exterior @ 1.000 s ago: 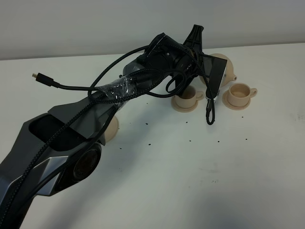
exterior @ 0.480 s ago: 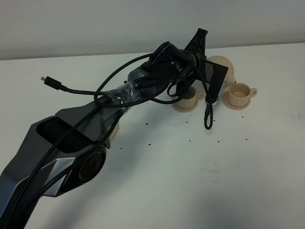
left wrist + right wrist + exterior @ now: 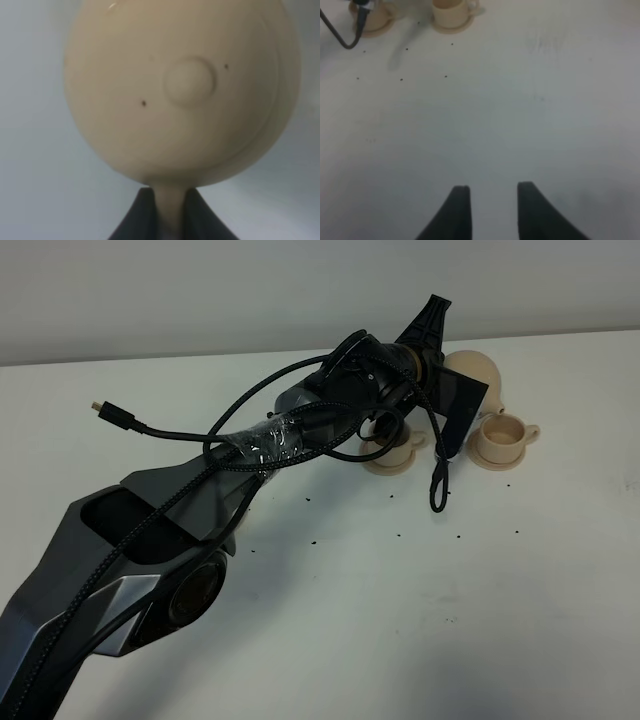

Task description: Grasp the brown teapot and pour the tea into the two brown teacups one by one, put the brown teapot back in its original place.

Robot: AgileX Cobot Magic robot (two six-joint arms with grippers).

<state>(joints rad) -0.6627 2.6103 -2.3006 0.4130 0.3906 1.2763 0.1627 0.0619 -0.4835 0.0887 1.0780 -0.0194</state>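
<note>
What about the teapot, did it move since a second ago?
Yes. The teapot has slid a little to the right in the high view, ending nearer the right cup, which stayed still.

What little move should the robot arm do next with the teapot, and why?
Probably tip the brown teapot a little toward the right-hand teacup. The left gripper is shut on the pot. In the high view the pot is held just behind that cup, so a small tilt looks likely to pour tea into it.
</note>
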